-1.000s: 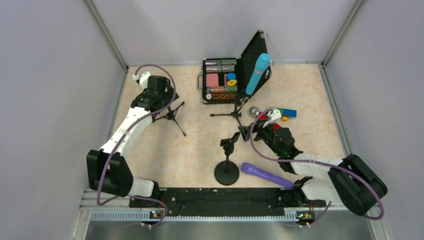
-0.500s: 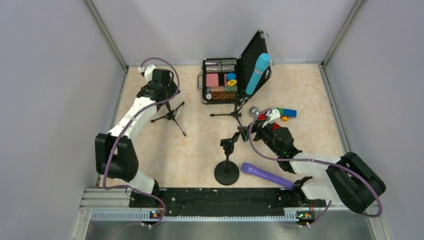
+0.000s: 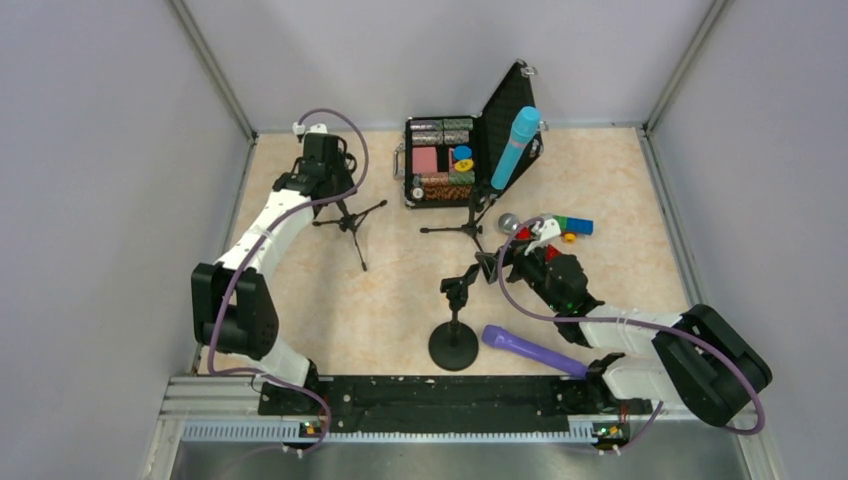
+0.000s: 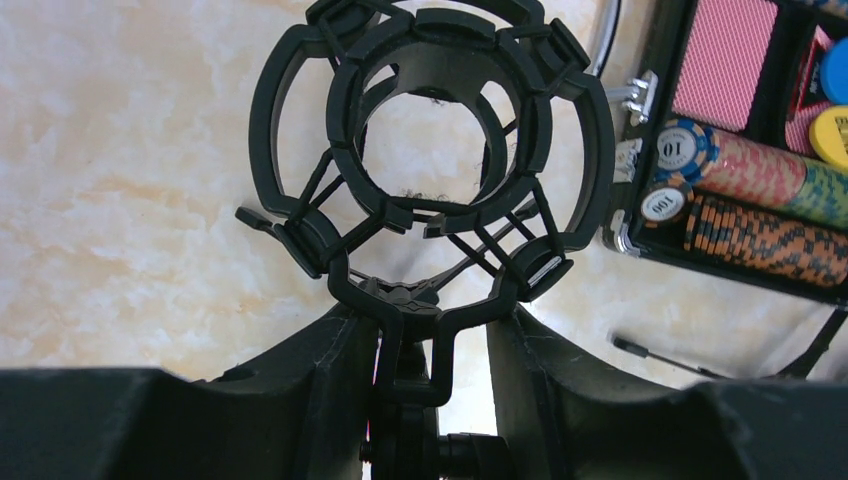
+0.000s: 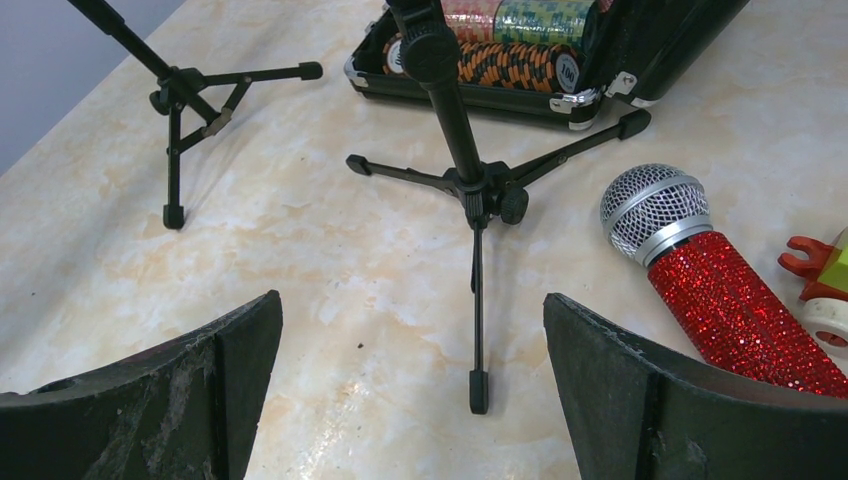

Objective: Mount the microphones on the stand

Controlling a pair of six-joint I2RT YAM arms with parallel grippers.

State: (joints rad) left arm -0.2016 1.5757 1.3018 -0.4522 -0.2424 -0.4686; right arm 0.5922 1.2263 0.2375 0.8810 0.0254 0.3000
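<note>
Three mics, three stands: blue mic (image 3: pixel 514 148) in the middle tripod (image 5: pixel 478 192), red mic (image 5: pixel 730 300) by a brick car (image 3: pixel 568 227), purple mic (image 3: pixel 535 352) beside the round stand (image 3: pixel 454 346). Left hand (image 4: pixel 425 335) pinches the shock mount (image 4: pixel 395 295); right hand (image 5: pixel 410 320) gapes. Chip case (image 3: pixel 503 105) behind.

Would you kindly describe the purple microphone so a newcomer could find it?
Find the round-based stand near the table's near edge. Lying flat just right of it is the purple microphone, the only all-purple one; the light blue microphone is raised on a tripod, farther back.
</note>
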